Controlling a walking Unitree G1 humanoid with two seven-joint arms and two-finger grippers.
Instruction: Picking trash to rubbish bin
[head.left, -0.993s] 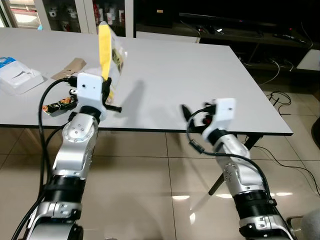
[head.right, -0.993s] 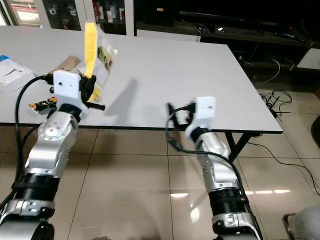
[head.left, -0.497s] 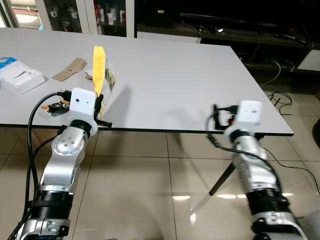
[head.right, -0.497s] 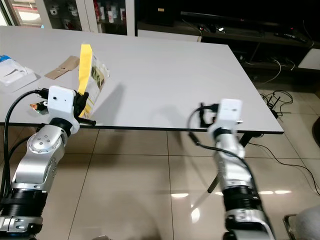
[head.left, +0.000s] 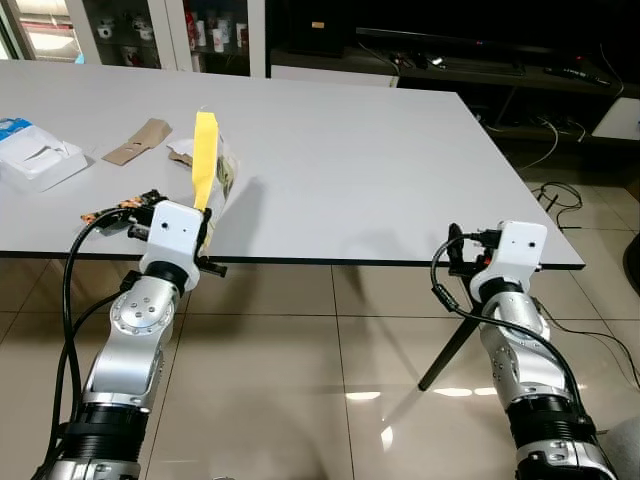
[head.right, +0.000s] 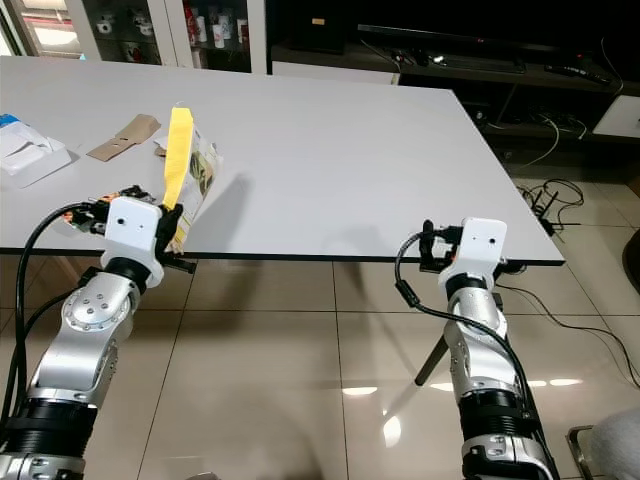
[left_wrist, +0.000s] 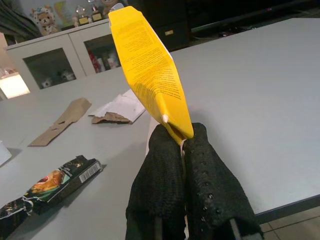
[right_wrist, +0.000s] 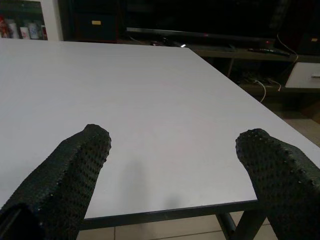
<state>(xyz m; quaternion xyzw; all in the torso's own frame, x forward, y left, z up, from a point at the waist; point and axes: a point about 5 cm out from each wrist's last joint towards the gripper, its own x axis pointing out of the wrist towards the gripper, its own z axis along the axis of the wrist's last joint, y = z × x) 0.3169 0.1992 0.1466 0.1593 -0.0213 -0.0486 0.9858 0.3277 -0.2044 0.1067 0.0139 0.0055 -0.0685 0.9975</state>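
I am pinching the yellow snack packet (left_wrist: 150, 75) by its bottom corner in my left gripper (left_wrist: 182, 145), upright above the tabletop's (head.left: 400, 150) near edge; my right gripper (right_wrist: 175, 160) is hanging spread and empty; such a thin grip is risking the packet slipping or swinging loose during carrying.

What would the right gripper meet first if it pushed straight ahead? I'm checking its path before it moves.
Probably nothing at first: the open right gripper points just above the table near its edge, over bare tabletop. Depth is uncertain.
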